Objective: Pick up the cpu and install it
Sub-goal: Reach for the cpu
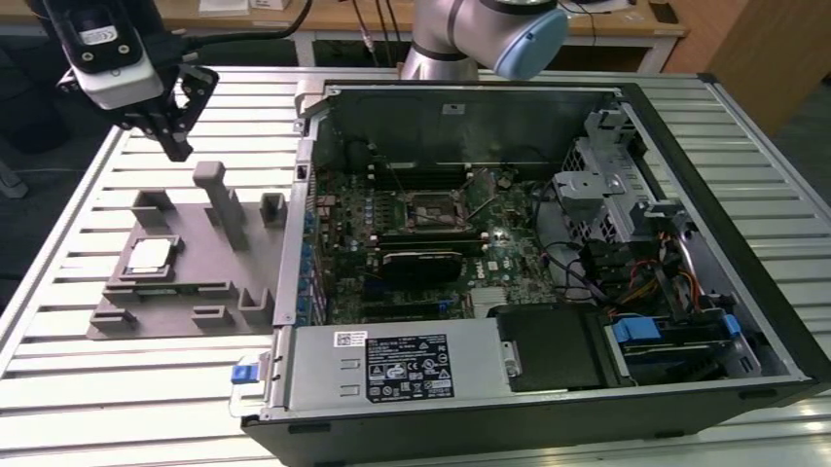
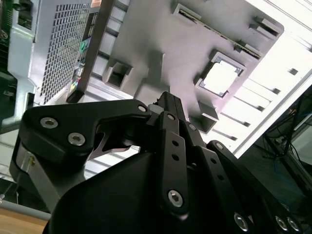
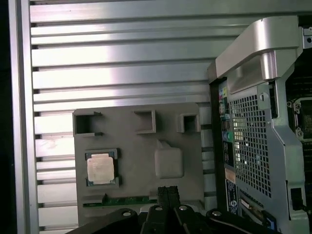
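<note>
The cpu (image 1: 150, 255) is a small silvery square chip lying flat in a recess of the grey plastic tray (image 1: 195, 282), at the exterior view's left. The wrist views show the cpu (image 3: 101, 169) (image 2: 222, 78) seated in its pocket of the tray (image 3: 141, 146) (image 2: 161, 34). My gripper (image 1: 177, 146) hangs high above the tray's far end, well clear of the cpu. Its black fingers (image 3: 168, 192) (image 2: 165, 100) are shut together with nothing between them. The black-framed socket (image 1: 433, 207) sits on the motherboard inside the open computer case.
The open computer case (image 1: 546, 389) lies on the slatted metal table (image 1: 78, 409), right beside the tray. Its metal wall (image 3: 253, 136) stands higher than the tray. The tray has upright posts (image 1: 214, 190) and a green strip (image 3: 122, 201) in a slot.
</note>
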`<state>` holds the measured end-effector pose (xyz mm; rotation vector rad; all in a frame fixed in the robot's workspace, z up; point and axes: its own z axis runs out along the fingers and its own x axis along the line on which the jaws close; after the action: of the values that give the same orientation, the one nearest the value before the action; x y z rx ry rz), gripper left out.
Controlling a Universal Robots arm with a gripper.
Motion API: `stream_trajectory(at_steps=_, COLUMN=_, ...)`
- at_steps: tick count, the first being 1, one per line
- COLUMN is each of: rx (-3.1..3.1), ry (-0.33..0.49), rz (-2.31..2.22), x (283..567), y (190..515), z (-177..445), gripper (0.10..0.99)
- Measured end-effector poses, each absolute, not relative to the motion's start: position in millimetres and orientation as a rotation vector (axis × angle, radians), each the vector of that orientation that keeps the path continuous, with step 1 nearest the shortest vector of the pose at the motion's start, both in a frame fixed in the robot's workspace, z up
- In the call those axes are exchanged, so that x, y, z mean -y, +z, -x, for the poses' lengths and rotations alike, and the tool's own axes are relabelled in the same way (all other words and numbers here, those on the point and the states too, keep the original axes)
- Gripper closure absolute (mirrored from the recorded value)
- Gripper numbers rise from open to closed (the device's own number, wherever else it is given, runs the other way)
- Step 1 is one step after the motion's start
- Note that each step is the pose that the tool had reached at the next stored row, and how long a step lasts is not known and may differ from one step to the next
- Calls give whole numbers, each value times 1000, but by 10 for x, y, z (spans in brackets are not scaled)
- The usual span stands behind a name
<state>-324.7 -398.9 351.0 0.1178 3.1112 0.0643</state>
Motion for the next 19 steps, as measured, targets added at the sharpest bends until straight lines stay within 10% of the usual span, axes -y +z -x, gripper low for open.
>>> stream_trajectory(at_steps=19, rx=-3111, ry=55, rz=-118, x=3989, y=3184, z=3667, gripper=980)
